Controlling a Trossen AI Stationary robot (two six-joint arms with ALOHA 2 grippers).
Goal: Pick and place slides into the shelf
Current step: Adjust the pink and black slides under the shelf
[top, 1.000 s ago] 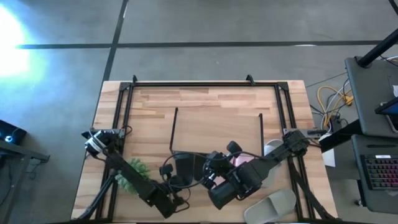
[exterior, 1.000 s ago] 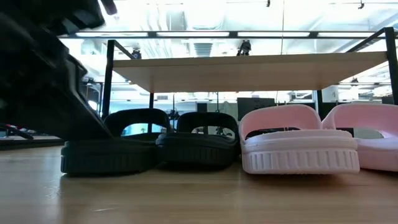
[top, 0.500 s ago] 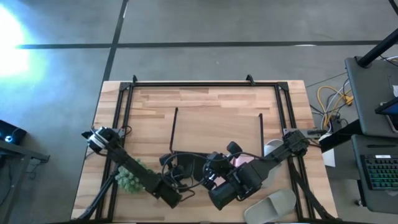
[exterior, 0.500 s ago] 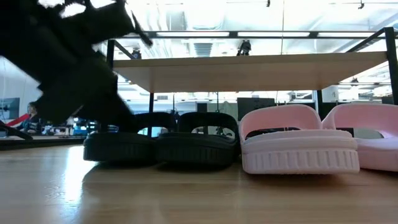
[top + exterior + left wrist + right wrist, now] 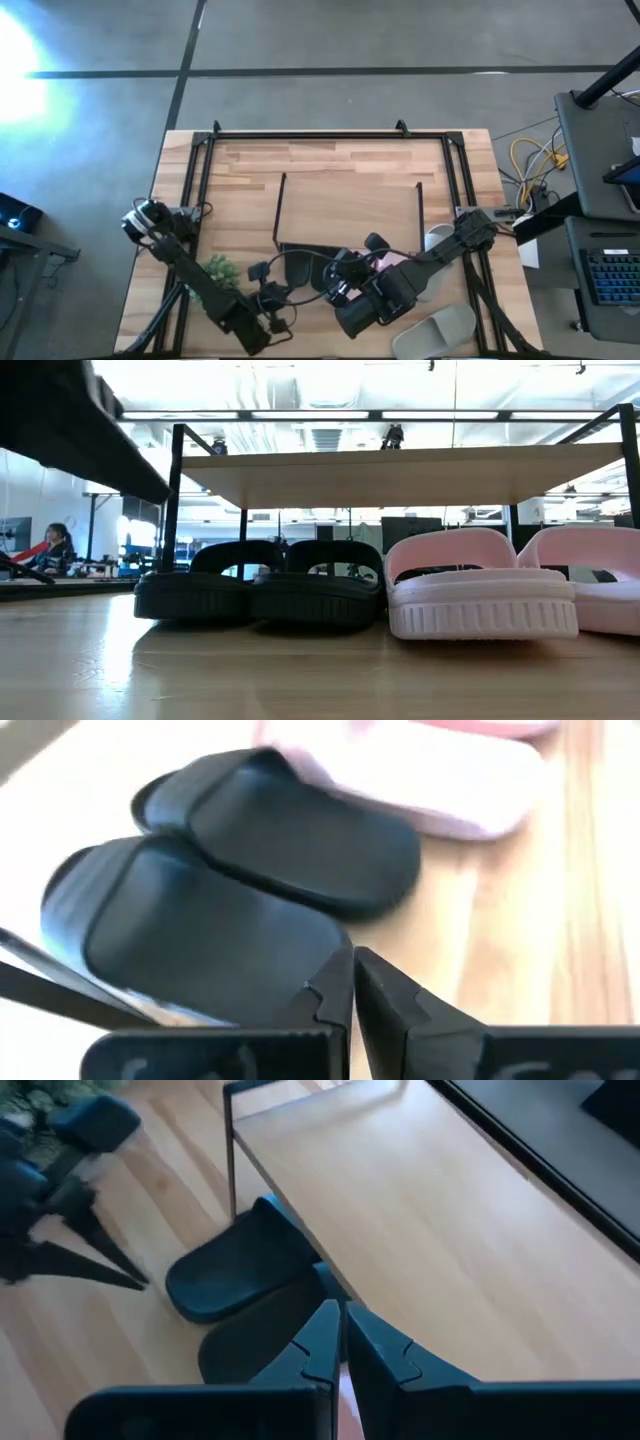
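The left gripper [image 5: 268, 308] has drawn back from the black slides [image 5: 262, 588], fingers [image 5: 335, 995] clenched on nothing. Both black slides sit side by side under the shelf [image 5: 420, 468], beside the pale pink slides [image 5: 480, 598] on the table [image 5: 300, 680]. The right gripper [image 5: 340, 283] hovers near the shelf's front edge, fingers pressed together and empty.
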